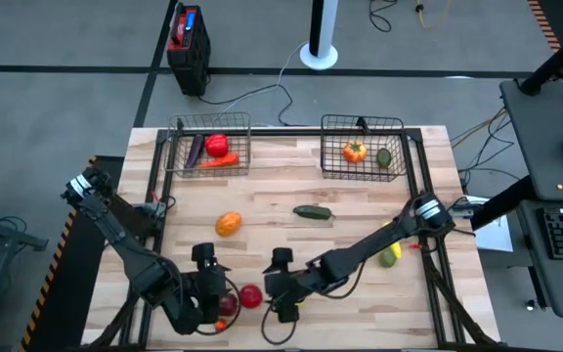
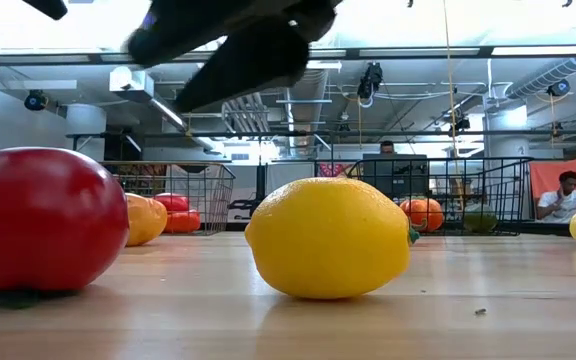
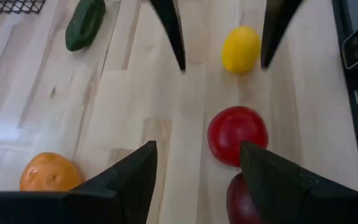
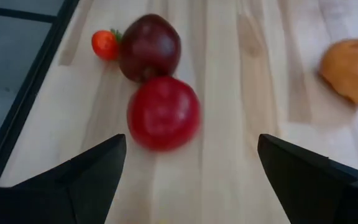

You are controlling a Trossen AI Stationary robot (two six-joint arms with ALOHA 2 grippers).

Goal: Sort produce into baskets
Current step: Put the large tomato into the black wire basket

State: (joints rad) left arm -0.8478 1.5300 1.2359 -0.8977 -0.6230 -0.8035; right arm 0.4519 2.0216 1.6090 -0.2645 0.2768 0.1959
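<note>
Near the table's front edge, a red apple (image 1: 251,295) lies between my two grippers, with a dark red piece (image 1: 228,305) and a small red tomato (image 4: 104,43) just beside it. My left gripper (image 1: 218,288) (image 3: 197,149) stands open to the apple's left, pointing at it (image 3: 237,134). My right gripper (image 1: 272,293) (image 4: 191,140) is wide open on the apple's right, facing it (image 4: 163,112). A yellow lemon (image 3: 240,48) (image 2: 328,238) rests on the table under the right gripper. Two wire baskets (image 1: 179,147) (image 1: 325,147) stand at the far edge.
An orange piece (image 1: 228,224) and a green cucumber (image 1: 312,211) lie mid-table. A second yellow piece (image 1: 389,256) lies beside the right arm. The left basket holds purple, red and orange pieces (image 1: 213,149). The right basket holds an orange one (image 1: 356,151) and a green one (image 1: 384,157).
</note>
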